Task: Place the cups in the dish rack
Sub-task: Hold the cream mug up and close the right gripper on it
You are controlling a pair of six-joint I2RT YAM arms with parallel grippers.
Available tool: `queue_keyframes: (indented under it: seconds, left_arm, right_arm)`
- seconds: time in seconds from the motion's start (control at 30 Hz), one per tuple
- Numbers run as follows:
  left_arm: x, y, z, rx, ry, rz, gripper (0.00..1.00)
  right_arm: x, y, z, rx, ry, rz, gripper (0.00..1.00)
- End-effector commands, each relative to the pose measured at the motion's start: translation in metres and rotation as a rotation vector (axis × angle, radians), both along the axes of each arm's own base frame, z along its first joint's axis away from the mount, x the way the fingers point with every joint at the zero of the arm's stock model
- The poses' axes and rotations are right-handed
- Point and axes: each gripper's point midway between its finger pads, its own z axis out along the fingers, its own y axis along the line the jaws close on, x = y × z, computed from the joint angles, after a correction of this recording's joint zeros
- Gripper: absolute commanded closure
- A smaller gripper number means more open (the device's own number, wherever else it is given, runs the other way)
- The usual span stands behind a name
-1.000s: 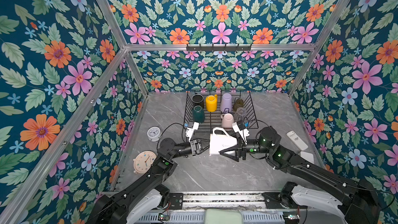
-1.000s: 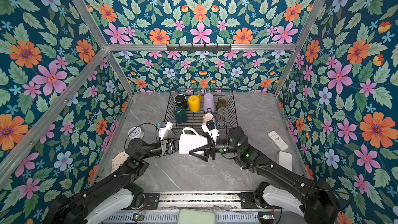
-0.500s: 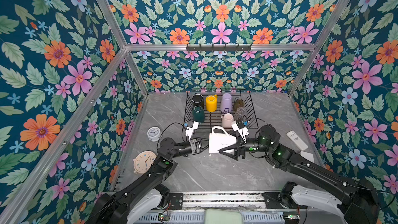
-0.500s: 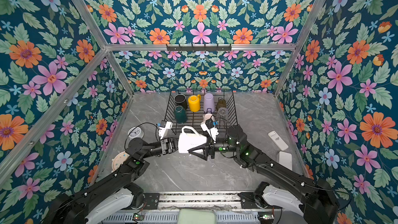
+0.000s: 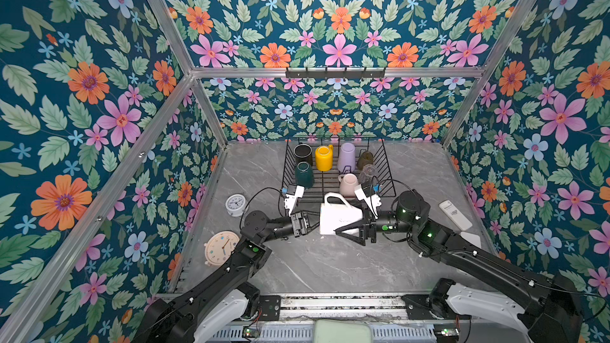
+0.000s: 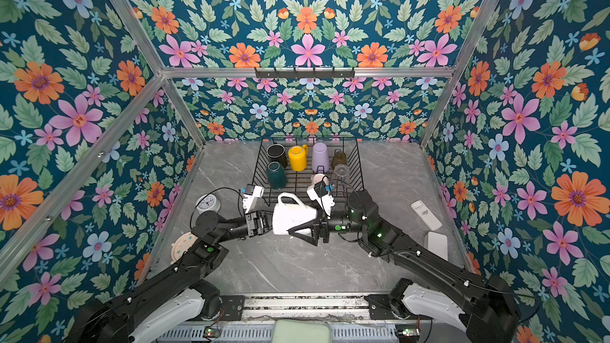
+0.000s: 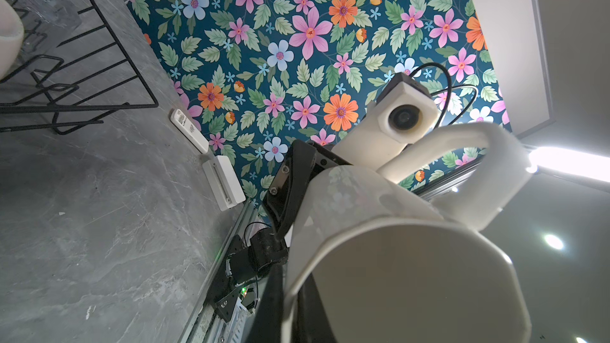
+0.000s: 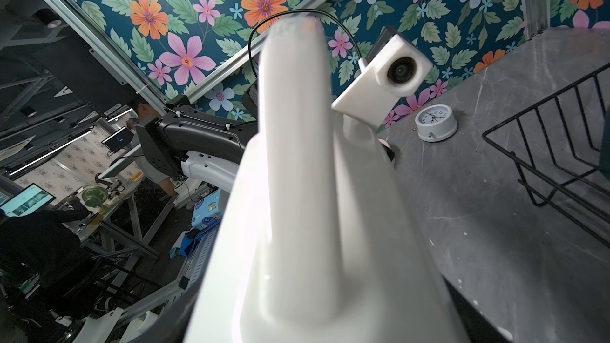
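R gripper (image 5: 343, 221) is holding the white mug (image 5: 336, 217) sideways, off the tabletop (image 5: 313, 265), fingers spread around its body, handle on the upper/far side. L gripper (image 5: 310, 222) is sitting at the mug's left end w/ fingers pressed together; can't tell if they're pinching the rim. Mug is hanging just near of the dish rack (image 5: 325, 179), approx. center. Rack is carrying black mug (image 5: 303, 154), yellow mug (image 5: 323, 158), lilac tumbler (image 5: 346, 157), amber glass (image 5: 364, 160) in the far row. Dark green mug (image 5: 304, 174), pink mug (image 5: 349, 184) and clear glass (image 5: 368, 173) are sitting nearer.

Glossy white ceramic mug (image 5: 340, 217), black metal-wire dish rack (image 5: 386, 173), matt grey marble-patterned tabletop (image 5: 313, 265).
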Motion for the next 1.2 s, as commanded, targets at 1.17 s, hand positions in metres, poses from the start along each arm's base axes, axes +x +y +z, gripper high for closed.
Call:
queue_keyframes:
  seconds: [1.17]
  left_arm:
    - [-0.003, 0.002, 0.01, -0.027, -0.076, 0.005, 1.0]
  right_arm:
    - [0.012, 0.004, 0.025, 0.107, 0.042, -0.078, 0.32]
